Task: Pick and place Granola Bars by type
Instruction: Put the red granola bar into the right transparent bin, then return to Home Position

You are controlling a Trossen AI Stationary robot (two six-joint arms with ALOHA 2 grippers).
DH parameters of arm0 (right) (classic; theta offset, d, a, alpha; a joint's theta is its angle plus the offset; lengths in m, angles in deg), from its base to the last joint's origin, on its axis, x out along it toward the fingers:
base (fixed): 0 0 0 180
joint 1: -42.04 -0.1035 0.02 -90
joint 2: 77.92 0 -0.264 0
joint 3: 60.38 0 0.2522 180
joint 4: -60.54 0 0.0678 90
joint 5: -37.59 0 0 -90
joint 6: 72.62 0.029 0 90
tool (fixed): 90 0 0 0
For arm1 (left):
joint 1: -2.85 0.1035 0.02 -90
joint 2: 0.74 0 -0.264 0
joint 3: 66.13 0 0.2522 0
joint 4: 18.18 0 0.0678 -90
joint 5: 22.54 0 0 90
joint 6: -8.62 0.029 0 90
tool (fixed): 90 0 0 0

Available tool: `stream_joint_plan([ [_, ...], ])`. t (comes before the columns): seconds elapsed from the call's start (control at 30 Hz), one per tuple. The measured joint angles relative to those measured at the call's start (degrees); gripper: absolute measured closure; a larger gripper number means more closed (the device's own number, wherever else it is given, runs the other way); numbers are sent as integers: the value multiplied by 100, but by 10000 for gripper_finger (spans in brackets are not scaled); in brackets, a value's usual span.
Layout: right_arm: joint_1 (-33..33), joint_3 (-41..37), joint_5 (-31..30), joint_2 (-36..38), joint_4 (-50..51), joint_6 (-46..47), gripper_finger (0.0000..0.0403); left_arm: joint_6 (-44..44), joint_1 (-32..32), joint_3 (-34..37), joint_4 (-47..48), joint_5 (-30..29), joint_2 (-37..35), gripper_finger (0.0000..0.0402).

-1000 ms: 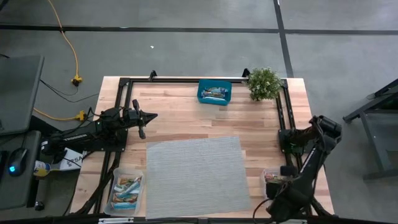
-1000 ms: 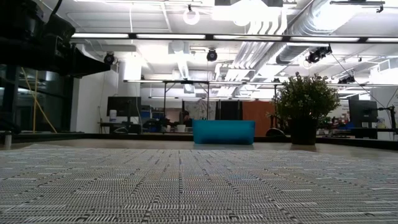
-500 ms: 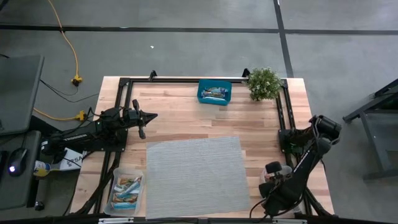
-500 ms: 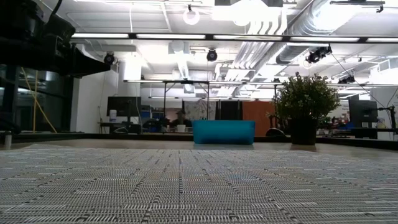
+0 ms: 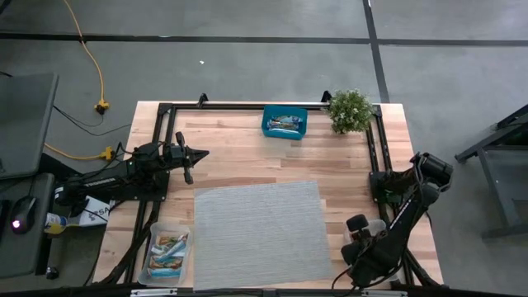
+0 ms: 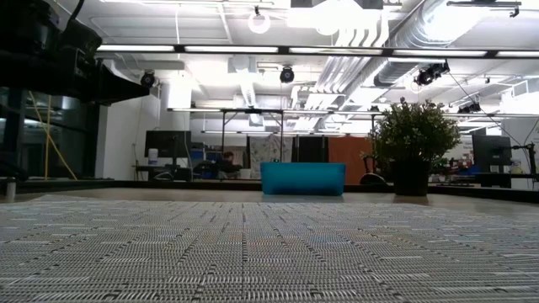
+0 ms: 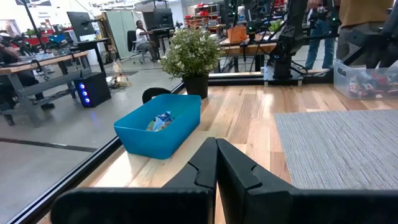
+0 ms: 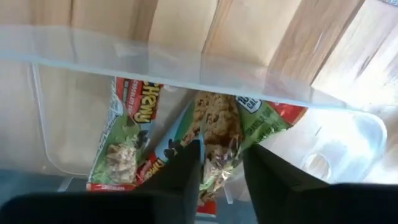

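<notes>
Right gripper (image 8: pixel 221 163), fingers narrowly parted, hung over a red-green granola bar (image 8: pixel 214 134) in the clear tub (image 8: pixel 186 65): light, crinkly, slippery, best pinched mid-length; left gripper (image 7: pixel 216 163) was closed.

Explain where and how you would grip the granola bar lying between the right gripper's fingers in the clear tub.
Judging by its pose, grip the granola bar across its narrow middle, coming straight down into the clear tub. It lies flat, and the right gripper has a finger on each long edge.

I get bright, even light from the ceiling strip lights (image 6: pixel 278 50). Glare whitens the clear tub (image 8: pixel 186 65); its contents look soft.
</notes>
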Motion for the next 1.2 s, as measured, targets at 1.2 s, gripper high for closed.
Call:
stream_joint_plan([
  [1.2, 0, 476, -3219, 3329, 1412, 4515, 233, 0, 0, 1, 0, -1, 2, 401],
])
